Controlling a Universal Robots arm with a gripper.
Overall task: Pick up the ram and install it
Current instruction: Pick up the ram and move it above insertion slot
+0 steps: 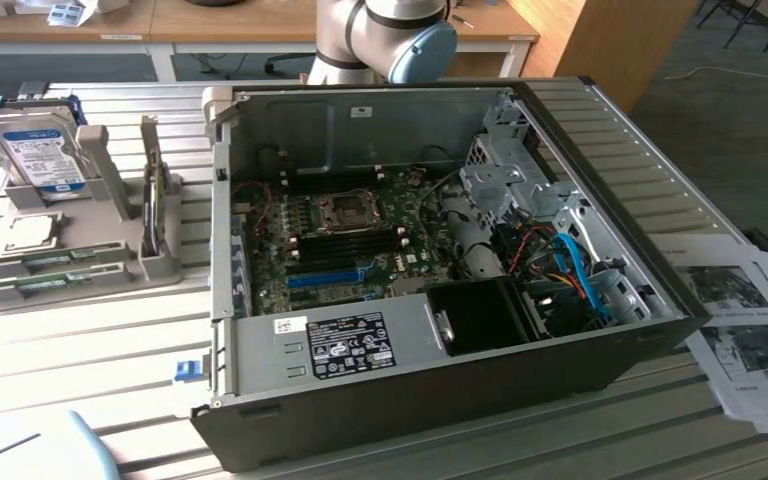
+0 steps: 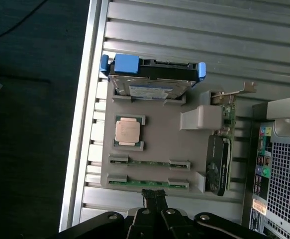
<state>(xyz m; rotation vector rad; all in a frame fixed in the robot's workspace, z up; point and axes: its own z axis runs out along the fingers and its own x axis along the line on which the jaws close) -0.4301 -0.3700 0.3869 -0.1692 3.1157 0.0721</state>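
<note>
**Claw shut and empty, both ram sticks in their holder**

I work over a slatted metal table in a room with a dark floor and wooden desks behind. An open PC case lies on its side on the table, its motherboard exposed. Printed papers lie at the exterior view's right of it.

On the other side of the case sits a grey holder. It carries a hard drive with blue rails, a CPU, an upright graphics card and 2 green sticks in parallel slots. The inner ram stick lies next to the CPU. The outer ram stick lies along the holder's edge.

My claw has its 2 fingers pressed together, with nothing between them. In the wrist view their tips end just beside the outer ram stick. I cannot tell whether they touch it.
</note>
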